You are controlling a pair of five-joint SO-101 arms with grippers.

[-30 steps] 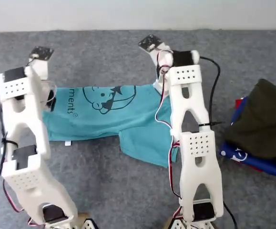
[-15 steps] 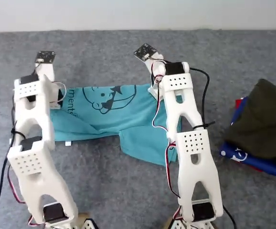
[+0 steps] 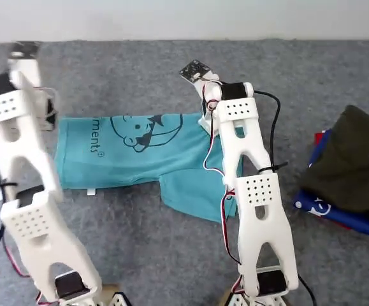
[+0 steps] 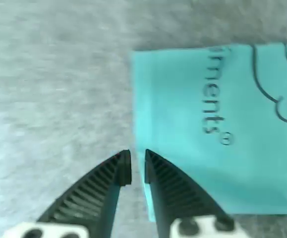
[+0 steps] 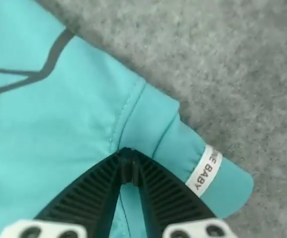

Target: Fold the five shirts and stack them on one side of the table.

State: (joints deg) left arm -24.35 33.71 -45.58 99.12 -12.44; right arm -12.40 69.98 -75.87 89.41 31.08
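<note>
The shut, empty right fingers [image 5: 127, 166] rest on the teal printed cotton shirt [image 3: 139, 159], only partly folded, just beside the barely parted, empty left fingers [image 4: 132, 172]; well apart, folded dark shirts [image 3: 356, 159] lie stacked.

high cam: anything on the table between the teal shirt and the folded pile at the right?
No. In the high view, bare grey table cover runs from the teal shirt to the folded pile; the right arm rises over the shirt-side end.

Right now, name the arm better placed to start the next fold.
Probably right: the right pincer is shut and rests on the teal shirt; the left pincer is barely parted beside the shirt's edge, gripping nothing.
</note>
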